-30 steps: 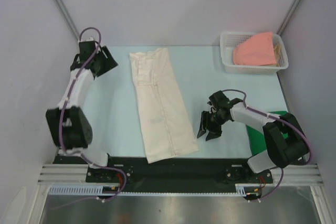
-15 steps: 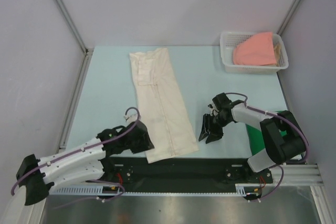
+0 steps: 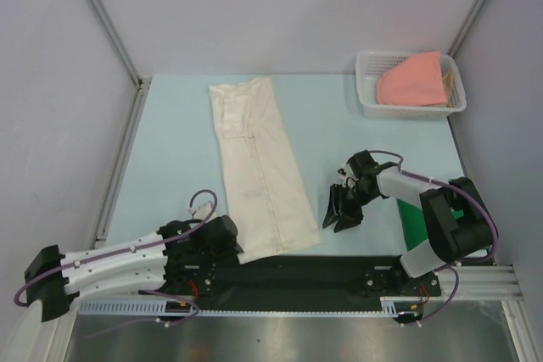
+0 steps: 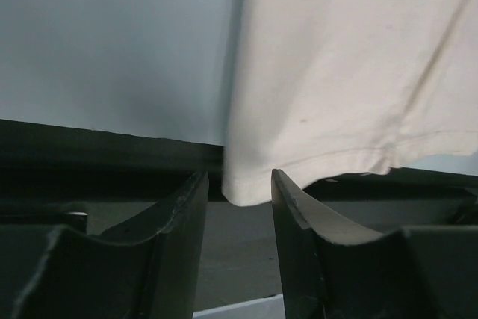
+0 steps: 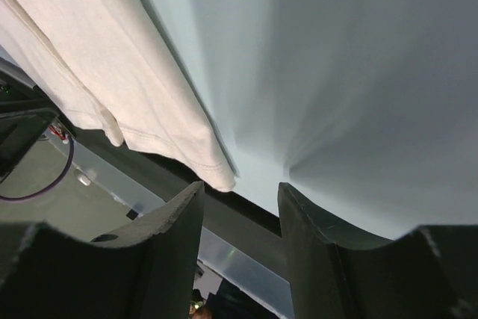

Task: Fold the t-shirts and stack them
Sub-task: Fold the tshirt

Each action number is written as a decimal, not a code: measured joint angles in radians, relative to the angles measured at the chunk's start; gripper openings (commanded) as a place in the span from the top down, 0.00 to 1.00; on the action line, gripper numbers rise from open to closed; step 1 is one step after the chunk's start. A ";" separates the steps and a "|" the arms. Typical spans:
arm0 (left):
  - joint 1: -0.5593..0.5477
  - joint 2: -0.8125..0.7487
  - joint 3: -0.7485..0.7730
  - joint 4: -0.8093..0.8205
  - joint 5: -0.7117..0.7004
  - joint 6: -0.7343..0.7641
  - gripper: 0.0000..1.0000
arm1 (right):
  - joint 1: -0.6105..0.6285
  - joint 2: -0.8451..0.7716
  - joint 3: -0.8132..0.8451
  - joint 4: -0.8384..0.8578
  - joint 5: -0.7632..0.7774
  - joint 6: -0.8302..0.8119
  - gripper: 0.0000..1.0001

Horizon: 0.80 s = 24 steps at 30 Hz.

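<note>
The cream-white t-shirt [image 3: 259, 167], soft cotton folded into a long strip, lies in the middle of the smooth pale-blue surface [image 3: 178, 150]. The left tool [image 4: 237, 184] stands partly open astride its stitched near-left corner. The right tool [image 5: 239, 193], half open, holds nothing and hangs just beside the near-right corner.

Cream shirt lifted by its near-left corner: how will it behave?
Likely floppy: the cream shirt lies flat in a long folded strip, so it should drape and layers may slip apart. Probably light: thin cloth, narrow hem. Lifted by the corner at the left end effector, the rest would probably drag.
</note>
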 measured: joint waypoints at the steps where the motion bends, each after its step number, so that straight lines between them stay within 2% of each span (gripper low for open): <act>1: 0.000 -0.011 -0.030 0.014 0.007 -0.009 0.54 | -0.001 0.002 0.000 0.000 -0.003 -0.003 0.49; 6: 0.000 -0.025 -0.090 0.031 0.028 -0.034 0.46 | -0.004 0.015 0.000 0.009 -0.019 -0.003 0.48; 11: 0.000 -0.082 -0.132 0.091 0.023 -0.046 0.44 | -0.004 0.031 -0.010 0.029 -0.029 -0.009 0.48; 17: 0.000 -0.098 -0.183 0.152 0.021 -0.050 0.49 | -0.005 0.040 -0.027 0.041 -0.063 -0.010 0.47; 21: 0.000 -0.097 -0.195 0.189 0.019 -0.050 0.57 | -0.001 0.048 -0.028 0.050 -0.085 -0.010 0.44; 24: 0.000 -0.097 -0.195 0.200 0.013 -0.050 0.59 | 0.014 0.057 -0.028 0.064 -0.101 -0.005 0.44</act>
